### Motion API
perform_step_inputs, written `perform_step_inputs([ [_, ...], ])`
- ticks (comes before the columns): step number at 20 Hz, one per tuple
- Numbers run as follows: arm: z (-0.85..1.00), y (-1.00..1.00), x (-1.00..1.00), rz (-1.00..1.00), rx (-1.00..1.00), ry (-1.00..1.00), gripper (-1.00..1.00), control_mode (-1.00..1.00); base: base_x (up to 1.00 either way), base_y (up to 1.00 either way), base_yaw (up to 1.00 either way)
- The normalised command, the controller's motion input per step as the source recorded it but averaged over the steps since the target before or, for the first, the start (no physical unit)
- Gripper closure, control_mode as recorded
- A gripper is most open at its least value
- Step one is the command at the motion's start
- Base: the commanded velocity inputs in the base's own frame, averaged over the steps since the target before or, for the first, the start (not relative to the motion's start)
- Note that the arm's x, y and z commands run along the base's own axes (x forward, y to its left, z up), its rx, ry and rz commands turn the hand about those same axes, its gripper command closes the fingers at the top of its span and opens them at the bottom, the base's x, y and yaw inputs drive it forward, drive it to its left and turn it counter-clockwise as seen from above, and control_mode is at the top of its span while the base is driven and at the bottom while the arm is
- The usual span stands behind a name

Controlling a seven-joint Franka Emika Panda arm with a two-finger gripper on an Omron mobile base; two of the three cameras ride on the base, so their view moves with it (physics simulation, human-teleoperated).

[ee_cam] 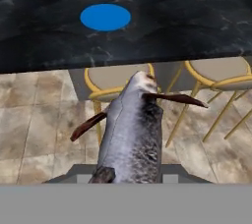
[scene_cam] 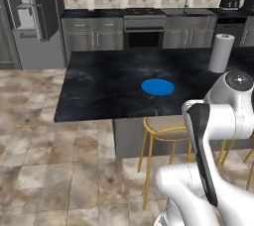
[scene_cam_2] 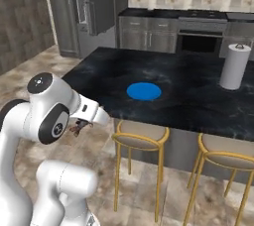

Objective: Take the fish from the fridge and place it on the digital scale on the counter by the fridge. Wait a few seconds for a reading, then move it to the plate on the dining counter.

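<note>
My gripper (ee_cam: 131, 175) is shut on the fish (ee_cam: 132, 137), a grey-blue fish with dark red fins whose head points away from the hand. In the right base view the gripper (scene_cam_2: 80, 127) hangs low over the floor, short of the dining counter's (scene_cam_2: 198, 98) near edge. The bright blue plate (scene_cam: 157, 86) lies bare on the black island top, also visible in the right base view (scene_cam_2: 144, 91) and in the hand view (ee_cam: 105, 17), ahead of the fish. The fridge (scene_cam: 37, 46) stands far back left with a door swung open. The digital scale is on the back counter by the fridge.
A white paper towel roll (scene_cam: 221, 53) stands on the island to the right of the plate. Yellow-legged stools (scene_cam_2: 140, 138) are tucked under the island's near edge, right in front of the gripper. A tiled floor (scene_cam: 44, 170) lies to the left.
</note>
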Motion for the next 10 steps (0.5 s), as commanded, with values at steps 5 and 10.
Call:
perform_step_inputs([
  [5,0.0,0.0,0.0,0.0,0.0,0.0,1.0,1.0,1.0,0.35,-0.3],
  [10,0.0,0.0,0.0,0.0,0.0,0.0,1.0,1.0,1.0,0.28,-0.25],
])
